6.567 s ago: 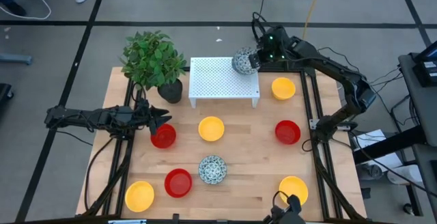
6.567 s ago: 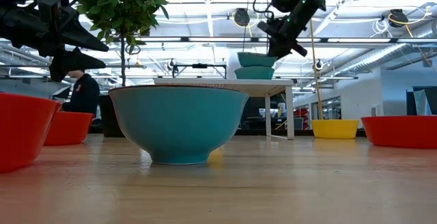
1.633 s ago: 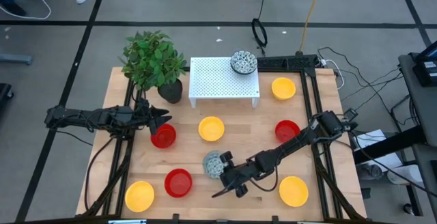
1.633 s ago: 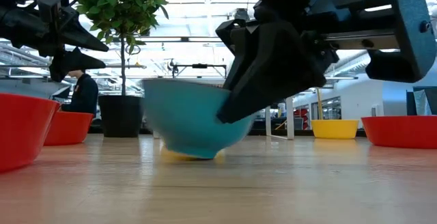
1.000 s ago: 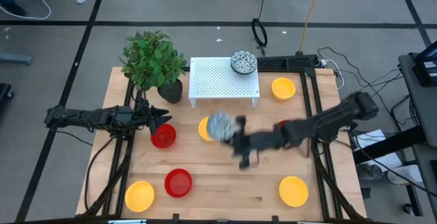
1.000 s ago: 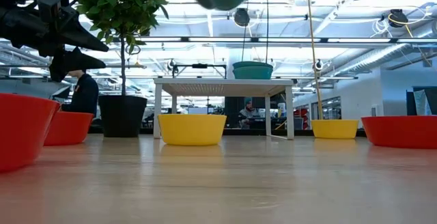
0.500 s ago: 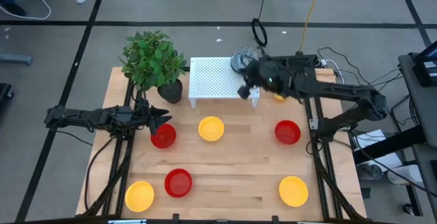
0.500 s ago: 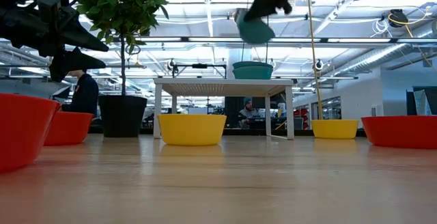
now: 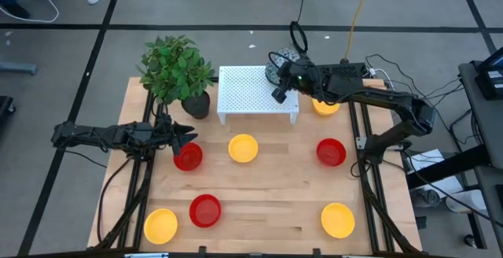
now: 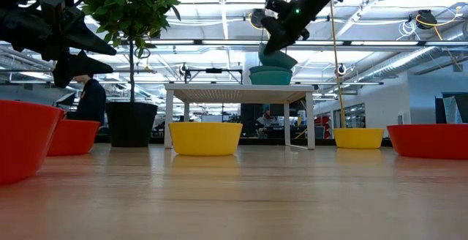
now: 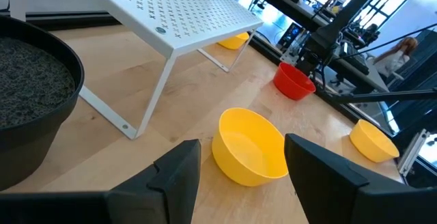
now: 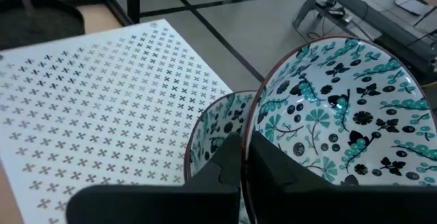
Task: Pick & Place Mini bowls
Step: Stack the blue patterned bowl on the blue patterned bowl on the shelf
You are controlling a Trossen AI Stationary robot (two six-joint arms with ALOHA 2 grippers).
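Observation:
My right gripper [image 10: 281, 26] is over the far right corner of the white perforated stand [image 9: 247, 93]. It is shut on a patterned mini bowl [image 12: 341, 115], teal outside, seen also in the low view [image 10: 276, 57]. A second patterned bowl [image 12: 215, 138] stands on the stand by its base, just under the held one. Plain yellow bowls [image 9: 243, 148] and red bowls [image 9: 331, 152] sit on the wooden table. My left gripper [image 11: 242, 145] is open and waits near the table's left edge, beside a red bowl [image 9: 188, 156]. My right gripper pinches the patterned bowl by its rim [image 12: 250, 138], one finger [image 12: 273, 162] inside and one outside. The fingers come slanting down from the table's right. The bowl is lifted clear and tilted, hanging just above the bowl on the stand [image 10: 270, 75].
A potted plant [image 9: 177, 69] in a black pot [image 9: 196, 105] stands left of the stand. More bowls lie near the near edge: yellow [image 9: 160, 225], red [image 9: 205, 210], yellow [image 9: 338, 219]. Another yellow bowl [image 9: 324, 105] sits under my right arm.
My right gripper has carried the patterned bowl from high above the table's middle toward the far edge, then lowered it over the stand's far right corner until it hangs just above the bowl there. The left arm has kept still.

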